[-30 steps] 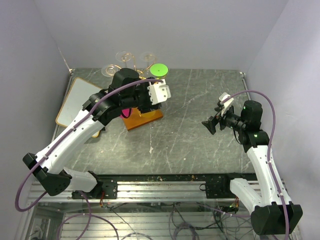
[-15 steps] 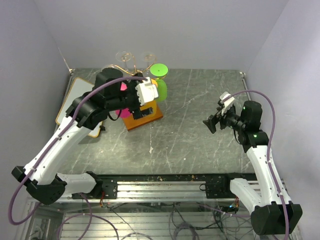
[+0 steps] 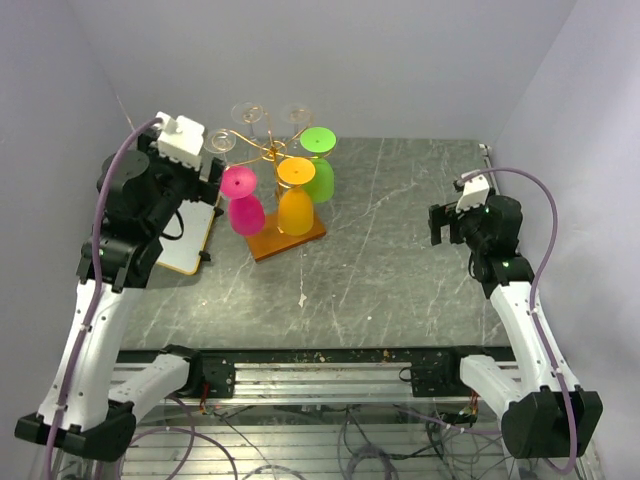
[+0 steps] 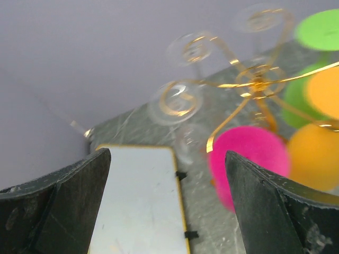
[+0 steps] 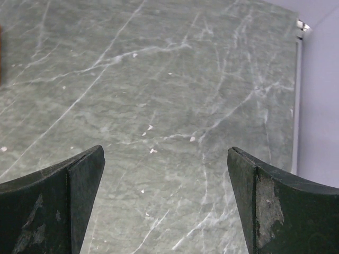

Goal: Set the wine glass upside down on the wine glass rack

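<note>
The wine glass rack is a gold wire stand on an orange-brown wooden base at the back left of the table. A pink wine glass hangs upside down from it, beside an orange one and a green one. Clear glasses hang on the far arms. My left gripper is open and empty, raised to the left of the rack and apart from it. The left wrist view shows the pink glass and the gold scrolls beyond my left gripper. My right gripper is open and empty.
A white board with a yellow rim lies left of the rack, partly under my left arm, and shows as the white board in the left wrist view. Below my right gripper is only grey marble table. Walls close in behind and at both sides.
My left gripper opened and drew back left and up from the rack, leaving the pink glass hanging there. The right gripper moved and turned a little and opened slightly wider.
</note>
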{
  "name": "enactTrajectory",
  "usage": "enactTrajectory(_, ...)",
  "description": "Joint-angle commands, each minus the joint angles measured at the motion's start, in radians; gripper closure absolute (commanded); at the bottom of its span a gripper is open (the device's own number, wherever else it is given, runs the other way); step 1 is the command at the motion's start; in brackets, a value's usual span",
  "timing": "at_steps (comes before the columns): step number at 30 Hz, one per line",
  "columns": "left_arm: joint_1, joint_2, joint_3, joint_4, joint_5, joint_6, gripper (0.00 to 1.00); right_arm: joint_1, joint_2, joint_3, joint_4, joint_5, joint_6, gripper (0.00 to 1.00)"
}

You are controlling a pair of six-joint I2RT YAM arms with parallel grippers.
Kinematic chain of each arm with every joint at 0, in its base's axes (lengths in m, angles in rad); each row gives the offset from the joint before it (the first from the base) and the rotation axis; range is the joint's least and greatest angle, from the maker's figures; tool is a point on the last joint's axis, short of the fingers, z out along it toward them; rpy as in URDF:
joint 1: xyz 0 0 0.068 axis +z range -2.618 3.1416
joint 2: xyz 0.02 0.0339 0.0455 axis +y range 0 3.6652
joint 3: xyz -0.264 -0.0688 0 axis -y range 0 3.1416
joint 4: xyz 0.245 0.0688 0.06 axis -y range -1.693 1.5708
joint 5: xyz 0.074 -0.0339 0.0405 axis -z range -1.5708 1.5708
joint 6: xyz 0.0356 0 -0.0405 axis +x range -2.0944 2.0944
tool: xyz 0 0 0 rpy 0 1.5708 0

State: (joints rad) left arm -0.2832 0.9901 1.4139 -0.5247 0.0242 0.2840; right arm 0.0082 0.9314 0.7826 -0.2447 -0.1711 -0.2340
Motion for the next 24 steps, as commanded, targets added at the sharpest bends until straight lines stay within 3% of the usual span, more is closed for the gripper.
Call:
enactTrajectory(1, 0.086, -0.074, -0.123, 0.102, -0.252, -0.080, 0.00, -0.004, -0.010, 0.008, 0.082, 0.119, 0.091, 0.00)
enactTrajectory(6, 0.188, -0.223, -0.317, 0.218, -0.227, -0.187, 0.00, -0.004, -0.031, 0.006, 0.113, 0.186, 0.122, 0.00)
enactTrajectory(10, 0.216, -0.333, -0.462, 0.305, -0.287, -0.242, 0.01, -0.004, -0.042, 0.030, 0.112, 0.228, 0.136, 0.00)
enactTrajectory(16, 0.217, -0.395, -0.532, 0.287, -0.243, -0.237, 0.01, -0.004, -0.006, 0.107, 0.045, 0.174, 0.051, 0.00)
enactTrajectory(21, 0.226, -0.434, -0.555, 0.231, -0.041, -0.216, 0.01, -0.004, -0.001, 0.116, 0.065, 0.152, 0.044, 0.00)
enactTrajectory(24, 0.241, -0.444, -0.539, 0.209, -0.068, -0.230, 0.01, -0.004, -0.034, 0.078, 0.114, 0.155, 0.084, 0.00)
